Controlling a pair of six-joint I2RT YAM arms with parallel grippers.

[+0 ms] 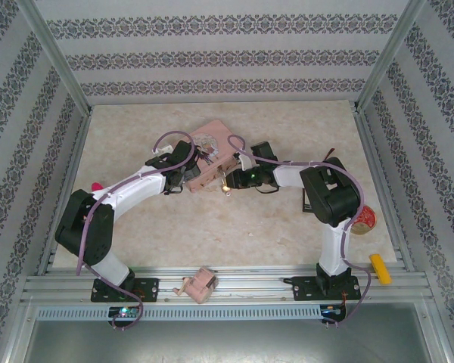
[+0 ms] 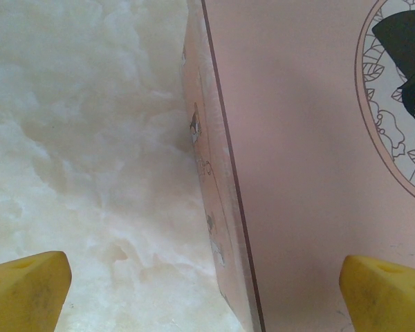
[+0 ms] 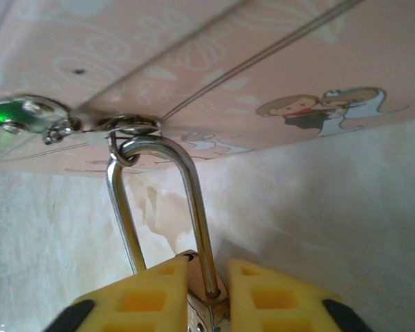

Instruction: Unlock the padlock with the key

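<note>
Right fingers [image 3: 142,297] clench the padlock [image 3: 206,315] (shackle [image 3: 199,221] hooked to the pink tin [image 3: 263,55]); left fingers [image 2: 24,290] spread wide.

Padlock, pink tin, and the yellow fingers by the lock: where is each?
padlock [image 3: 198,221], right wrist view, on the shackle's right leg.
pink tin [image 2: 297,194], left wrist view, on the bare lid.
right gripper [image 3: 207,273], right wrist view, midway between its yellow fingertips.

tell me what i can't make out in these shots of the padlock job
- padlock body and keyhole: right wrist view, covered by the right pincer and cut off by the bottom edge.
- key: too small to pick out in the top view, where the arms crowd the pink tin.
- left pincer: left wrist view, bottom edge cuts off all but its tips.
</note>
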